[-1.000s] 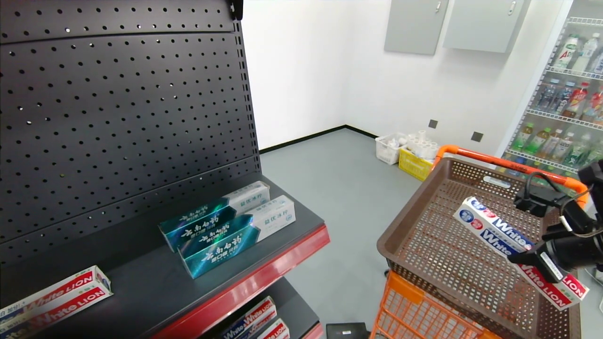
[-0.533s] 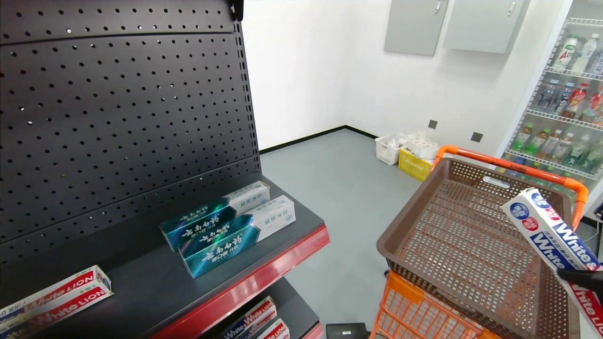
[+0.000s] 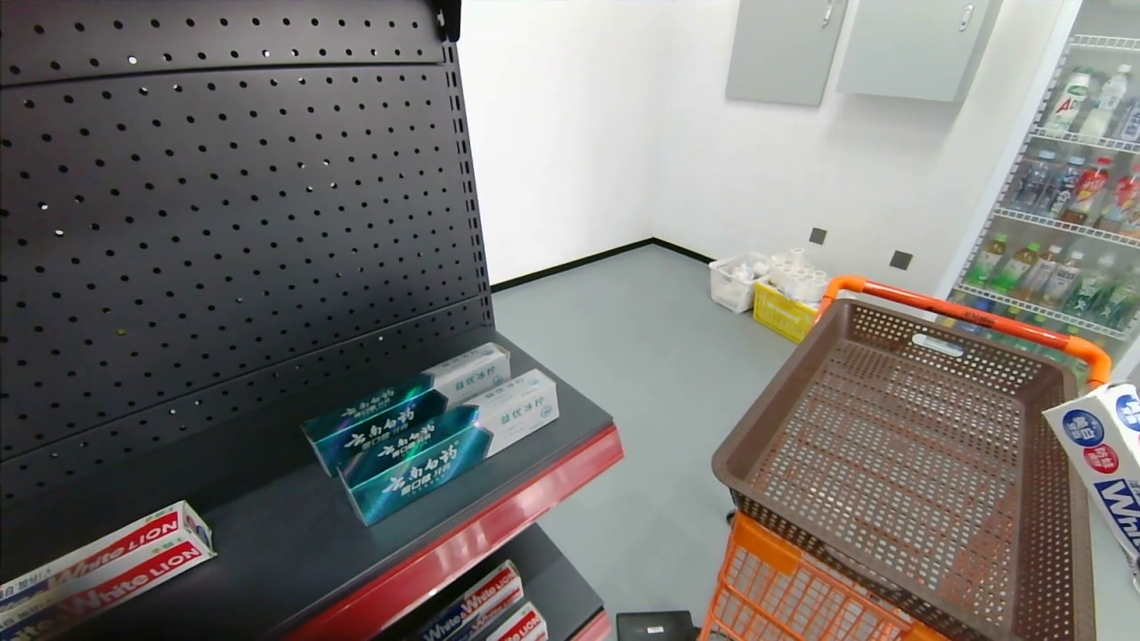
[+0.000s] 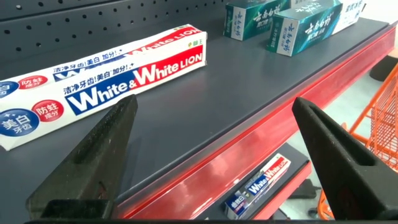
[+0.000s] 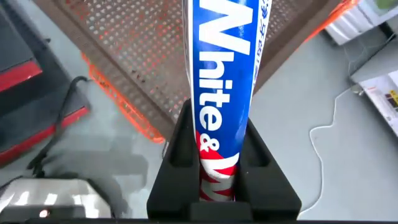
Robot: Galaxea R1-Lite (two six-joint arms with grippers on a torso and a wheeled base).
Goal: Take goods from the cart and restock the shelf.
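Right claw [image 5: 219, 146] is closed on a long white, blue and red toothpaste box [image 3: 1103, 458], its two black fingers pinching the narrow sides near the middle. In the head view the box stands tilted at the right edge of the frame, just beside the right rim of the brown cart basket [image 3: 744, 445]. Left claw [image 4: 214, 106] is spread wide with nothing in it, facing the front edge of the dark shelf [image 3: 267, 521]. On that shelf, one white box lies at the lower left of the frame and two green boxes [image 3: 427, 427] sit nearer the middle.

The carton looks light and stiff, but its walls are thin and would likely dent under a hard squeeze. Its glossy skin may slip. Held near the middle, it will probably stay steady; a hold nearer one end would let the long free part swing.
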